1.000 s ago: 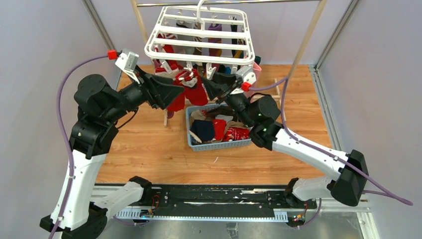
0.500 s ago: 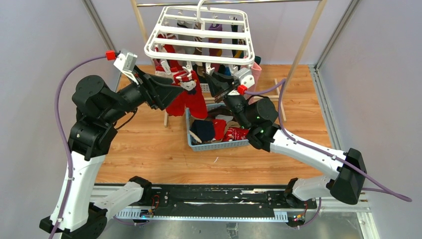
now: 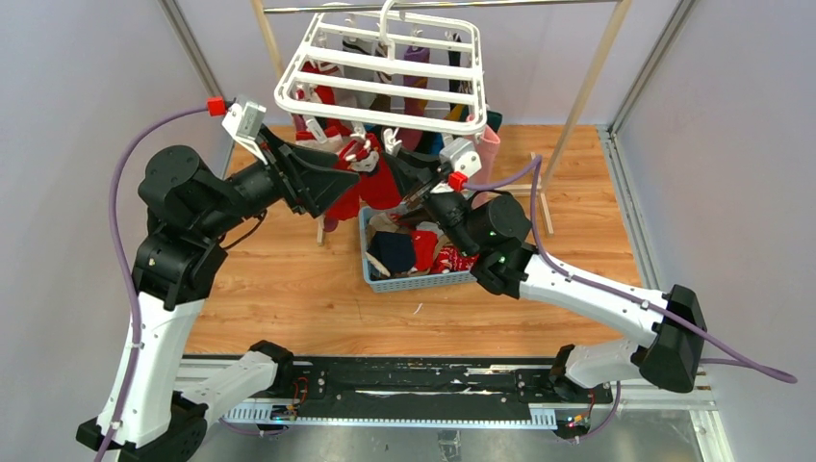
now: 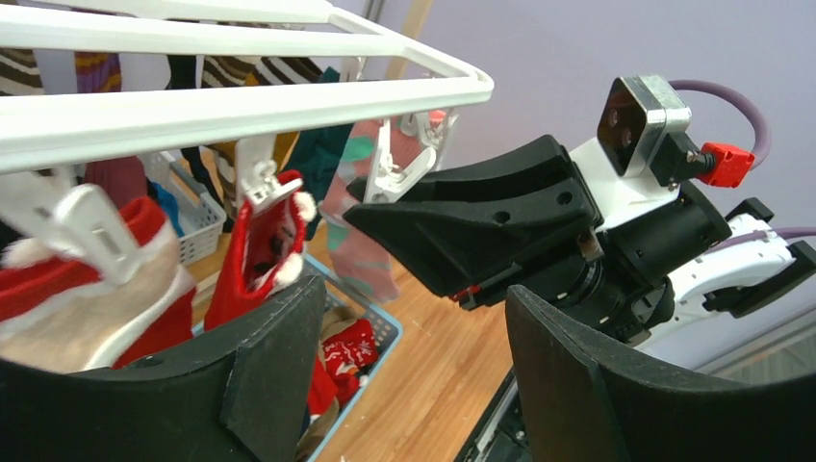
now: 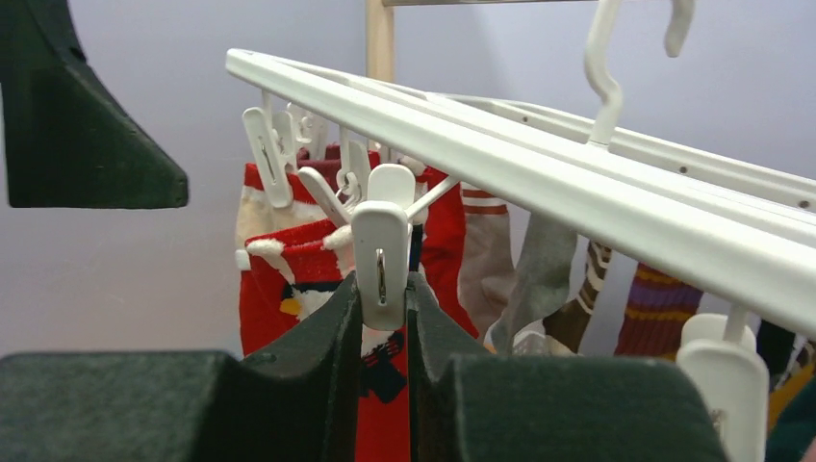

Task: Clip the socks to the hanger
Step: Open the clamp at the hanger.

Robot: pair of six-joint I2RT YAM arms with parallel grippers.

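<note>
The white hanger (image 3: 385,91) hangs from the top rail with several socks clipped under it. My right gripper (image 3: 412,175) is shut on a white clip (image 5: 382,250) at the hanger's near edge; in the right wrist view the gripper (image 5: 383,289) pinches the clip's sides. A red sock with a white cuff (image 4: 258,260) hangs from a neighbouring clip, just beyond my left finger. My left gripper (image 3: 350,181) is open and empty beside that sock (image 3: 373,185); in its own view the gripper (image 4: 414,298) frames the right gripper (image 4: 462,221). More socks (image 3: 423,245) lie in the basket.
A blue mesh basket (image 3: 423,281) stands on the wooden floor below the hanger. Wooden posts of the rail stand (image 3: 587,87) rise at the back left and right. Grey walls close in both sides. Other free clips (image 5: 722,375) dangle from the hanger's edge.
My right gripper has moved left with the clip, and the hanger has swung and tilted to the left. My left gripper has stayed almost in place beside the red sock.
</note>
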